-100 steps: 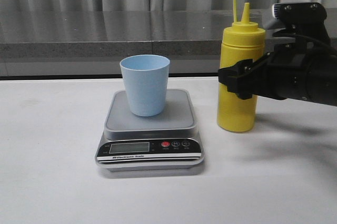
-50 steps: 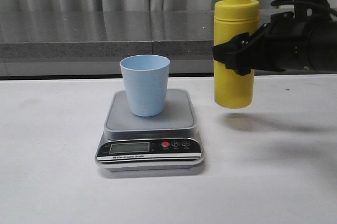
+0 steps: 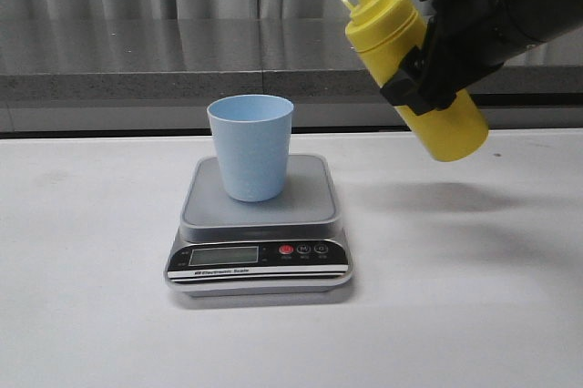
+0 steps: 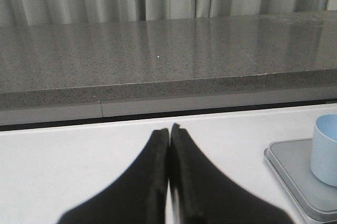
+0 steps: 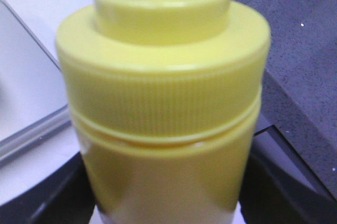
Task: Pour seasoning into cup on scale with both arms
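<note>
The right gripper point(image 3: 421, 87) is clamped around the seasoning bottle point(image 3: 414, 69), held in the air toward the bench's right edge, nozzle tilted at the cup point(image 3: 250, 146) on the scale point(image 3: 259, 224) at mid-bench. The left gripper point(image 4: 169, 182) is closed on nothing. The nozzle isn't over the cup, so pouring now would likely spill on the scale. Half a second ago the bottle hung upright.

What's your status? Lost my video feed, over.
Right gripper shut on seasoning bottle, airborne, nozzle tilted toward cup. Left gripper shut, empty. Cup upright on scale. Nothing in the way.
</note>
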`<control>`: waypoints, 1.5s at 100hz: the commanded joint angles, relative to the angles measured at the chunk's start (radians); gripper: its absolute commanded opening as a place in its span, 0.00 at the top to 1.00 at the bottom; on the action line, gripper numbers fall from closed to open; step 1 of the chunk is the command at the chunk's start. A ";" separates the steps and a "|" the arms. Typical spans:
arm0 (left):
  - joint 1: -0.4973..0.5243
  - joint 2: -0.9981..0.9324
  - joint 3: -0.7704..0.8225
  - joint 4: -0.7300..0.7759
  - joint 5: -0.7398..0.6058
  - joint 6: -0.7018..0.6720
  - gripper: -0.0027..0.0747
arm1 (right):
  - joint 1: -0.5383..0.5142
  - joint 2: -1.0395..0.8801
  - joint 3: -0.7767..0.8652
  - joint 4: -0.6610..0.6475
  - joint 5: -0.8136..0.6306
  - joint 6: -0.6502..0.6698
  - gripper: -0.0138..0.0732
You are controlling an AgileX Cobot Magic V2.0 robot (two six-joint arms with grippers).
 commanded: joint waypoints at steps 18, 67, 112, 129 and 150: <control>0.002 0.007 -0.028 -0.006 -0.082 -0.007 0.99 | 0.092 -0.047 -0.124 -0.232 0.166 -0.007 0.55; 0.002 0.007 -0.028 -0.006 -0.082 -0.007 0.99 | 0.193 -0.026 -0.197 -0.508 0.413 -0.007 0.55; 0.002 0.007 -0.028 -0.006 -0.082 -0.007 0.99 | 0.269 -0.006 -0.201 -0.775 0.510 -0.007 0.55; 0.002 0.007 -0.028 -0.006 -0.082 -0.007 0.99 | 0.293 -0.006 -0.201 -0.864 0.551 -0.007 0.55; 0.002 0.007 -0.028 -0.006 -0.082 -0.007 0.99 | 0.295 -0.006 -0.201 -0.946 0.566 -0.007 0.55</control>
